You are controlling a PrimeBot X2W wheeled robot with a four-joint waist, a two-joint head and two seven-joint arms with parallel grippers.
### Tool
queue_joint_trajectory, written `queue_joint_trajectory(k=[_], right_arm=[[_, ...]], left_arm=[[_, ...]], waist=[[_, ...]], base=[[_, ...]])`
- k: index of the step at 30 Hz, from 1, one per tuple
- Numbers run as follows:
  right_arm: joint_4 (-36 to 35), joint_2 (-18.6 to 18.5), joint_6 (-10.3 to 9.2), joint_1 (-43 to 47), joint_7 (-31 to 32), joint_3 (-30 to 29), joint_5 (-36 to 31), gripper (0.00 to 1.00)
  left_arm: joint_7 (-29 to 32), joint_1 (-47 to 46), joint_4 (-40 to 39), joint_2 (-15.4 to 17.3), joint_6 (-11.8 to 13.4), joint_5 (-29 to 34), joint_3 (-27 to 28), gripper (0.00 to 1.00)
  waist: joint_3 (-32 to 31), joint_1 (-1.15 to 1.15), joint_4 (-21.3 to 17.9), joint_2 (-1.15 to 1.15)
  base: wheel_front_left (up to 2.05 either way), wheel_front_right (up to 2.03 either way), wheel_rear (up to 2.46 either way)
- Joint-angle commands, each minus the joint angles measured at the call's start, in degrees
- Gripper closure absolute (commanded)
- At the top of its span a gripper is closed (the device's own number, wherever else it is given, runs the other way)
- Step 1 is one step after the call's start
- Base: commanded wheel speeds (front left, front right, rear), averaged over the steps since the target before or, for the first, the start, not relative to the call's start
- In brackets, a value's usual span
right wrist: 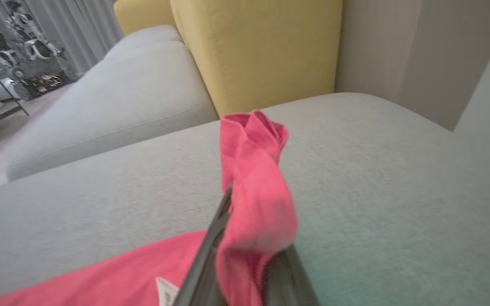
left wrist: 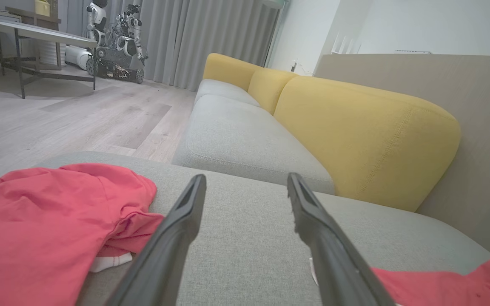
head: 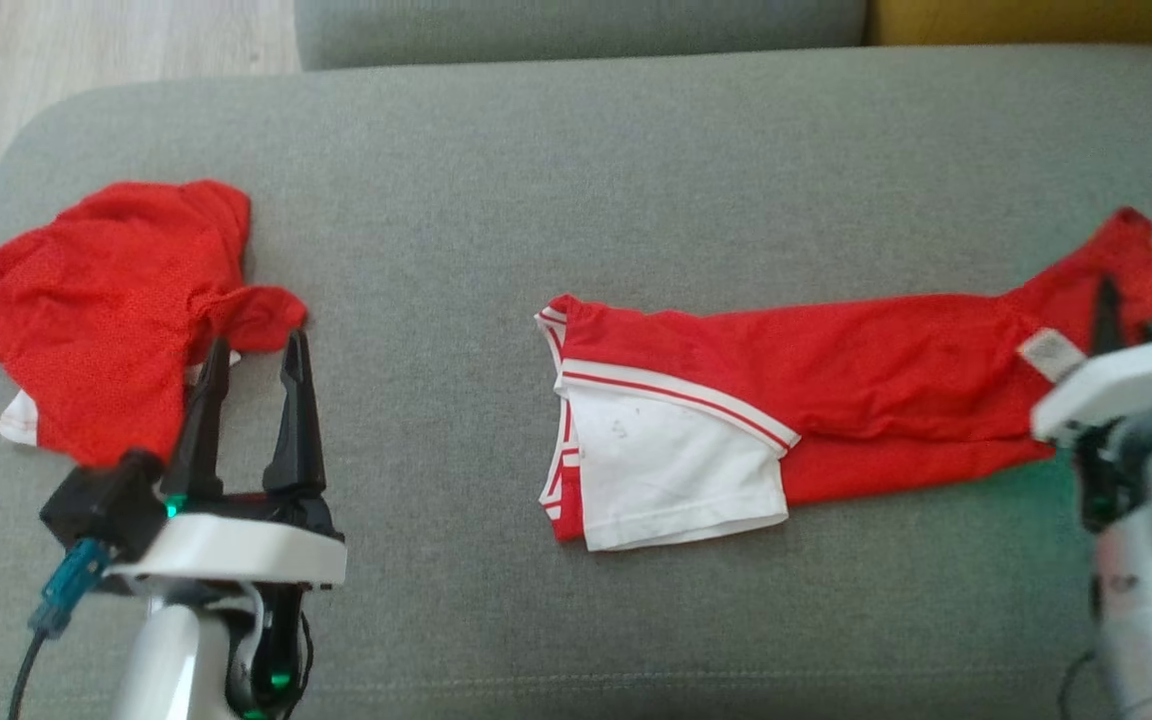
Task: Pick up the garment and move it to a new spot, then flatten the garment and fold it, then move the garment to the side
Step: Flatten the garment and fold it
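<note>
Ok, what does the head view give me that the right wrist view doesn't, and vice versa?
Head view adds: the crumpled red garment at the left, the open left gripper beside it, and the stretched-out red garment end to end, with its white panel.
Right wrist view adds: the pinch up close, a red fabric bunch rising past the right gripper, plus parked robots in the room behind.
Both share: the right gripper shut on that garment's end, its white label and the grey cushion.
</note>
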Motion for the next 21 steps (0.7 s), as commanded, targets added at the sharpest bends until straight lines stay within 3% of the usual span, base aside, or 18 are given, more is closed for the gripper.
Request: queue_joint_trajectory(k=[1, 7, 17, 21], right_arm=[[-3.5, 1.0, -0.05, -1.1, 0.2, 3.1, 1.2, 1.0], [-12.3, 4.3, -0.05, 1.6, 3.6, 11.3, 7.2, 1.0], [-27.8, 6.1, -0.05, 7.6, 9.1, 23.6, 17.1, 1.0], [-33.2, 6.2, -0.05, 10.9, 10.2, 31.1, 22.4, 1.0]], left_arm=[[-0.3, -1.1, -1.7, 0.4, 0.3, -0.6, 1.6, 0.0], [-0.3, -0.5, -2.0, 0.4, 0.7, -1.1, 1.5, 0.0], [-0.3, -0.2, -2.3, 0.4, 1.1, -1.9, 0.8, 0.0], [-0.3, -0.3, -2.0, 0.4, 1.2, -2.1, 0.7, 0.0]], waist=[[-0.9, 0.0, -0.4, 0.0], [-2.1, 0.0, -0.7, 0.0], [-2.0, 0.0, 0.3, 0.0], [-2.2, 0.0, 1.4, 0.0]], base=[[0.0, 0.0, 0.0], [0.0, 0.0, 0.0], [0.0, 0.0, 0.0], [0.0, 0.0, 0.0]])
